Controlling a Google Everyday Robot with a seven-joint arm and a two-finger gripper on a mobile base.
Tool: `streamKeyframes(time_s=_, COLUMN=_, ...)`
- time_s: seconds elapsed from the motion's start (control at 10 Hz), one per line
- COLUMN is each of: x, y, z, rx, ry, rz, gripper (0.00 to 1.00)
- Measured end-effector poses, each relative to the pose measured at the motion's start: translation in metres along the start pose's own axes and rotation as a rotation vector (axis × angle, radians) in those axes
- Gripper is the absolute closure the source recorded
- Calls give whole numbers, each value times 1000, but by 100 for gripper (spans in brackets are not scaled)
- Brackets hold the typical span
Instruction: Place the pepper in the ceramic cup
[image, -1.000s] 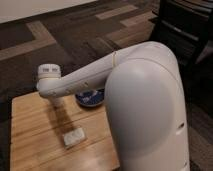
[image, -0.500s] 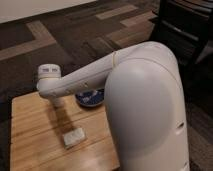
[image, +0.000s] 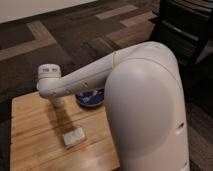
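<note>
Jaws closed nearly all the way; gripper itself out of sight, apparently below the far end of the arm (image: 85, 77), over the back left of the wooden table (image: 35, 130). Cannot tell whether anything is pinched. Compared against the two earlier views: no shift in arm pose, nothing on the table displaced. Judged a hold or pause, with no visible progress toward the drop. Pepper not seen anywhere, possibly in the closed jaws or behind the arm, so heading of tip and stem and lie of long axis not determinable. Ceramic cup not positively identified; pale shape under the arm end unclear. Dark blue bowl (image: 91, 100) partly hidden behind the arm; pale block (image: 74, 136) lying flat nearer the front, well apart from both.
</note>
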Motion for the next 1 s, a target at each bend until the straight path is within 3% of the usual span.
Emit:
streamKeyframes(time_s=0.4, x=0, y=0, z=0, rx=0, ry=0, rz=0, gripper=98)
streamKeyframes(time_s=0.5, x=0, y=0, z=0, rx=0, ry=0, rz=0, gripper=90)
streamKeyframes(time_s=1.0, x=1, y=0, z=1, rx=-1, ry=1, rz=0, gripper=26)
